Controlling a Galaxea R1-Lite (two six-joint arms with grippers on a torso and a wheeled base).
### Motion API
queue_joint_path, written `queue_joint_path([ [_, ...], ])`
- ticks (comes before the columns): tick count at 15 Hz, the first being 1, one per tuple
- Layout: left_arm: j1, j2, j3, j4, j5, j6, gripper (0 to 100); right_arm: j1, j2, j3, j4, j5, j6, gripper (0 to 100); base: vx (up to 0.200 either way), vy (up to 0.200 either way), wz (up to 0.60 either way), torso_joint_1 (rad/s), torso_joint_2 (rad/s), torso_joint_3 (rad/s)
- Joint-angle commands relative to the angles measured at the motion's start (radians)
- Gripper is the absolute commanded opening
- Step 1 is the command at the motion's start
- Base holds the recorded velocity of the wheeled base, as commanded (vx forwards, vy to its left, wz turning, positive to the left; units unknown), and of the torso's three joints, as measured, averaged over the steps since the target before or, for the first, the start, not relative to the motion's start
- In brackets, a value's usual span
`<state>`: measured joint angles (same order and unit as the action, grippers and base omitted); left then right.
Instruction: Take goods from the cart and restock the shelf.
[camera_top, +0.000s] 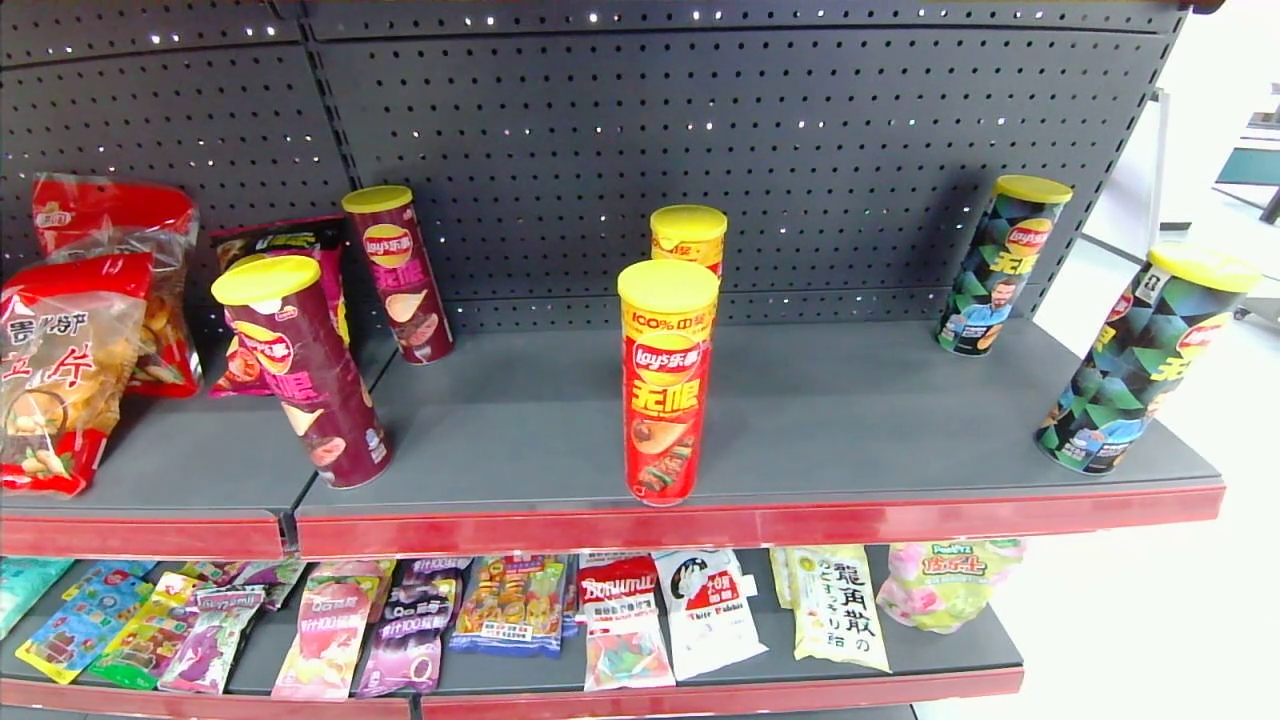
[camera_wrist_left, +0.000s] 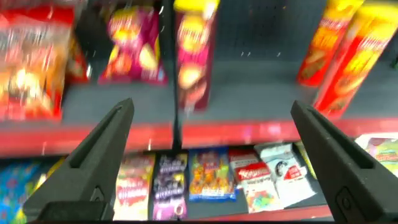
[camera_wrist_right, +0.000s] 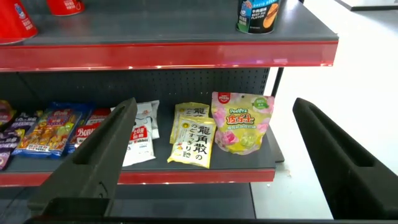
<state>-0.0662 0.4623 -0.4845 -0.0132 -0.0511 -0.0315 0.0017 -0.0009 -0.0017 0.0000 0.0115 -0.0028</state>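
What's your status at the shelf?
Left gripper open, empty. Right gripper open, empty. Chip cans standing on upper shelf. No obstruction seen.

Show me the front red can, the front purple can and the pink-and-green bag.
front red can (camera_top: 666, 400), head view, middle of its label.
front purple can (camera_top: 308, 385), head view, middle of its side.
pink-and-green bag (camera_wrist_right: 241, 122), right wrist view, centre of its front.

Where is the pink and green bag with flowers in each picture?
Head view: the pink and green bag lies at the right end of the lower shelf, beside the yellow bag.
Left wrist view: the bag, blurred, at that shelf's end.
Right wrist view: the bag beside the yellow bag.
Shared landmark: the red strip above it.
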Motion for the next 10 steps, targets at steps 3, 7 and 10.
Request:
queue_joint_path([
  [3,-0.3,0.662,-0.414,0.006,-0.047,0.096,100,0.0,0.002,0.0,0.0,0.001,0.0,100,0.0,0.0,0.0,0.0,0.0,0.0],
  [7,-0.385,0.829,-0.441,-0.002,-0.052,0.097,100,0.001,0.002,0.0,0.0,-0.001,0.0,100,0.0,0.0,0.0,0.0,0.0,0.0],
  [10,-0.411,0.949,-0.491,-0.002,-0.05,0.097,100,0.001,0.002,0.0,0.0,-0.001,0.0,100,0.0,0.0,0.0,0.0,0.0,0.0],
])
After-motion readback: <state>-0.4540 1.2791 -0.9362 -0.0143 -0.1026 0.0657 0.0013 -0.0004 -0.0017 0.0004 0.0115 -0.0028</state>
